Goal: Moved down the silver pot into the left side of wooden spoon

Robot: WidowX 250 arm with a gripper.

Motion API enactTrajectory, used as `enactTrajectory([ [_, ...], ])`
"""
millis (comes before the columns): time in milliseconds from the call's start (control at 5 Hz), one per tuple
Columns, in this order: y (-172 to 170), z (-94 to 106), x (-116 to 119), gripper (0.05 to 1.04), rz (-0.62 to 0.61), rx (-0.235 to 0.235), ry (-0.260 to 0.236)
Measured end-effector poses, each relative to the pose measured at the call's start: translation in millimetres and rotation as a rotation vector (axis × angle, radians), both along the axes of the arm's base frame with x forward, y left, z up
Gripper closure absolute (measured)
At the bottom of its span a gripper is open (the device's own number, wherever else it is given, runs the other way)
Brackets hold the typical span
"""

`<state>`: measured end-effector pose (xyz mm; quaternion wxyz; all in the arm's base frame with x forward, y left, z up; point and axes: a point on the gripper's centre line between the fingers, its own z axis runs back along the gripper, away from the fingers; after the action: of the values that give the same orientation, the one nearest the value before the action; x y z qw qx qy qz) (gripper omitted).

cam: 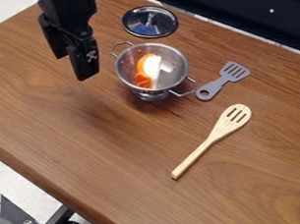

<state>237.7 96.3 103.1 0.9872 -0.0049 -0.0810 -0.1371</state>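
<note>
Over the wooden table (96, 153), here's the black gripper (82, 67); it's open. Just right of it, silver colander (126, 72)! Slotted wooden spoon (209, 140), lower right; gray slotted spatula (219, 83), farther right than the colander; orange-and-white piece (145, 75) inside the colander.

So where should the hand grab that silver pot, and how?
Probably by the wire handle nearest the hand, coming straight down from above. The pot stands upright, and that thin loop juts out past its round rim, so it should be easy to pinch. The far handle looks less handy, as the grey spatula lies right beside it.
</note>
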Motion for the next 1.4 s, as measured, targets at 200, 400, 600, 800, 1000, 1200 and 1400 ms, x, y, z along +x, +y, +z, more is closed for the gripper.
enactTrajectory([
  [200, -1.3, -5.0, -1.3, 0.083, 0.013, -0.012, 0.018],
  [400, -8.8, 0.6, 10.3, 0.083, 0.176, -0.033, 0.024],
  [600, -14.6, 6.0, 20.2, 0.083, 0.255, -0.037, 0.041],
  [800, -18.7, 18.4, 31.7, 0.083, 0.336, -0.026, 0.042],
  [1000, -28.1, 20.8, 41.6, 0.083, 0.413, -0.032, 0.049],
  [1200, -46.7, 19.2, 48.6, 0.083, 0.412, -0.033, 0.040],
  [1400, -56.5, 18.5, 58.1, 0.083, 0.492, -0.058, 0.033],
])
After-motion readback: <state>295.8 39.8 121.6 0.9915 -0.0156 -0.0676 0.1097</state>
